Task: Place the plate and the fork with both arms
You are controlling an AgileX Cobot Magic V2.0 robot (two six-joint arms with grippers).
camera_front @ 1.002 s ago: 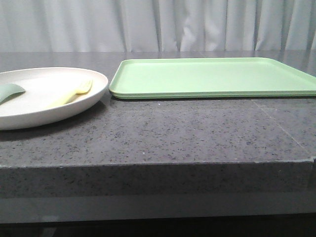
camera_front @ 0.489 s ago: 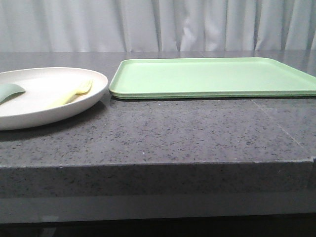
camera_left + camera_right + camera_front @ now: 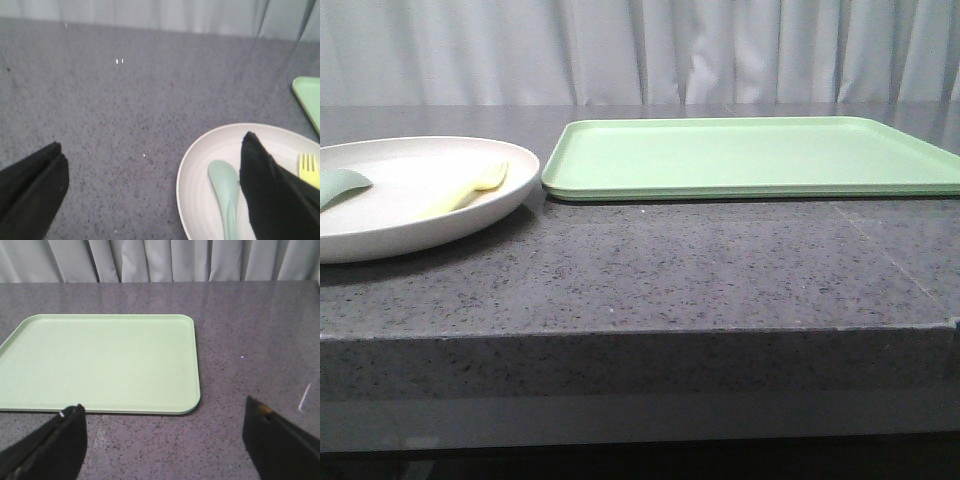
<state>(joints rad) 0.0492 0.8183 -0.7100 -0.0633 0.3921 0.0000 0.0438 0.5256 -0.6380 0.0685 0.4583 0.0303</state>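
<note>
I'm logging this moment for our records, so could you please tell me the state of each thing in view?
Plate: flat on the table, left of the tray, holding the fork and spoon.
Fork: lying in the plate.
Spoon: lying in the plate beside the fork.
Tray: flat on the table, nothing on it.
Left gripper: open, holding nothing, above the plate's edge.
Right gripper: open, holding nothing, near the tray.

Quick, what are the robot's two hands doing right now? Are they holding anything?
Left gripper: open, holding nothing, one finger over the plate.
Right gripper: open, holding nothing, near the green tray.
</note>
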